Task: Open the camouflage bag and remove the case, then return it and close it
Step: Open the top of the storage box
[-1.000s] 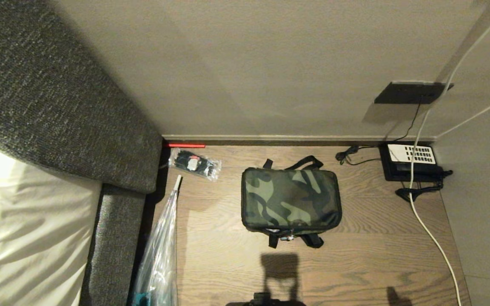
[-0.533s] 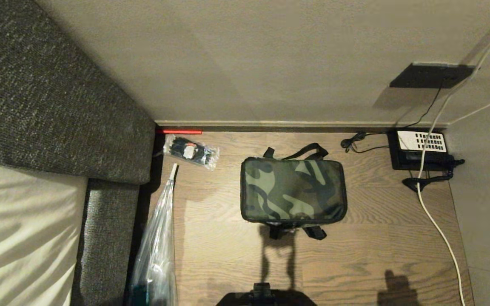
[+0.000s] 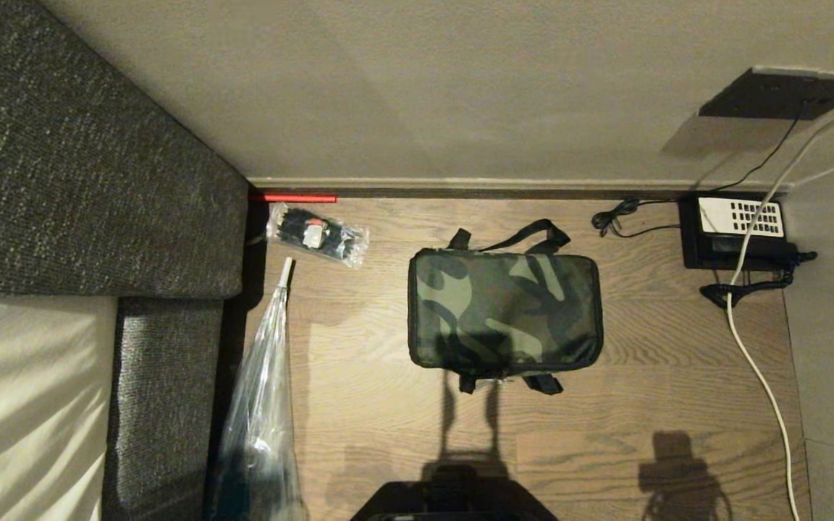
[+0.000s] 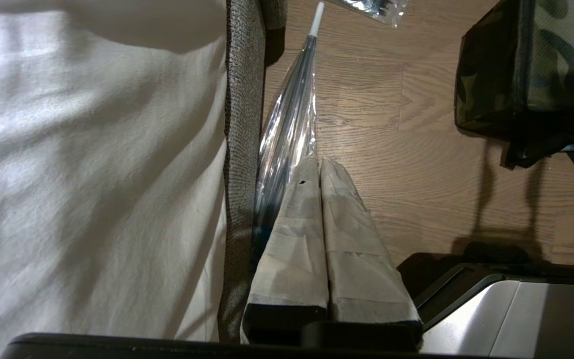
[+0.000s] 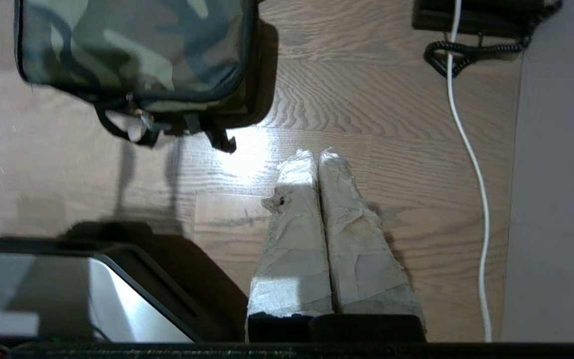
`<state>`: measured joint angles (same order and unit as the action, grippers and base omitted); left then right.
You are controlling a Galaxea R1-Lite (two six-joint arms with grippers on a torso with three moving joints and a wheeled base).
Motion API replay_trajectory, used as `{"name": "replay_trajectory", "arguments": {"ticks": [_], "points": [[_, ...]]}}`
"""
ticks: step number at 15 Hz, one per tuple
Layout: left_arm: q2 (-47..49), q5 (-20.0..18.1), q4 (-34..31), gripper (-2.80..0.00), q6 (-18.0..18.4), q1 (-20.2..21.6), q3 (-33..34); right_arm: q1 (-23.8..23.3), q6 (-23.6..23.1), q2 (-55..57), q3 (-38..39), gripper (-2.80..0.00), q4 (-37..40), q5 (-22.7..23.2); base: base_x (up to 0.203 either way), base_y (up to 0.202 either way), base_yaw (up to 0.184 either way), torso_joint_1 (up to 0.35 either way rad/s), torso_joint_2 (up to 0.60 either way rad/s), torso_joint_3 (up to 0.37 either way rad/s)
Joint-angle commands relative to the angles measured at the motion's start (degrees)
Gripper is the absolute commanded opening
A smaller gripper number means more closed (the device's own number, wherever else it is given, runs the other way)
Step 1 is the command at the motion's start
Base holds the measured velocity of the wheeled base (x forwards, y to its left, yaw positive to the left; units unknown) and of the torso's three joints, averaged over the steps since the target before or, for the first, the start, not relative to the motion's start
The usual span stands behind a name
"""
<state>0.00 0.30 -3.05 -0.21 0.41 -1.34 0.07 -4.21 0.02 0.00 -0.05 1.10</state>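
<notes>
The camouflage bag point(image 3: 504, 310) was seen at the centre of the head view, lying zipped shut on the wooden floor point(image 3: 663, 391). Its contents were hidden, and no case could be made out. Black straps point(image 3: 525, 235) showed at its upper edge, and more at its lower edge; in the left wrist view the bag point(image 4: 536, 65) was cut off by the frame's upper right.

Neither arm was shown in the head view. In the wrist views the left gripper point(image 4: 320, 164) and the right gripper point(image 5: 317, 155) were held above the floor, apart from the bag, each with taped jaws pressed together on nothing.

Bare floor was left around the bag. A wrapped umbrella point(image 3: 261, 405) lay along the bed frame point(image 3: 163, 391) at lower left, a small plastic packet point(image 3: 318, 235) at upper left, a telephone point(image 3: 737, 230) and white cable point(image 3: 764, 383) at right.
</notes>
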Motion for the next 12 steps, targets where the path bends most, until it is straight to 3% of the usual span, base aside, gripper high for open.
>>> {"name": "replay_trajectory", "arguments": {"ticks": [1, 5, 7, 9, 12], "points": [[0.0, 0.0, 0.0, -2.8, -0.1, 0.0, 0.0, 0.0, -1.3, -0.1, 0.0, -2.8, 0.0, 0.1, 0.0, 0.0, 0.0, -0.002, 0.0, -0.048], [0.0, 0.0, 0.0, -2.8, -0.1, 0.0, 0.0, 0.0, -1.2, -0.1, -0.5, -2.8, -0.9, 0.3, 0.0, 0.0, 0.0, 0.0, 0.0, -0.006], [0.0, 0.0, 0.0, -2.8, -0.1, 0.0, 0.0, 0.0, -1.1, 1.2, -5.6, -2.8, 3.7, 2.1, 0.0, 0.0, 0.0, 0.0, 0.0, 0.0], [0.0, 0.0, 0.0, -2.8, -0.1, 0.0, 0.0, -0.2, 1.1, 6.9, -20.2, -2.8, 12.4, 3.6, 0.0, 0.0, 0.0, 0.0, 0.0, 0.0], [0.0, 0.0, 0.0, -2.8, -0.1, 0.0, 0.0, -0.4, 7.0, 19.6, -53.1, -2.8, 28.1, 5.6, 0.0, 0.0, 0.0, 0.0, 0.0, 0.0]]}}
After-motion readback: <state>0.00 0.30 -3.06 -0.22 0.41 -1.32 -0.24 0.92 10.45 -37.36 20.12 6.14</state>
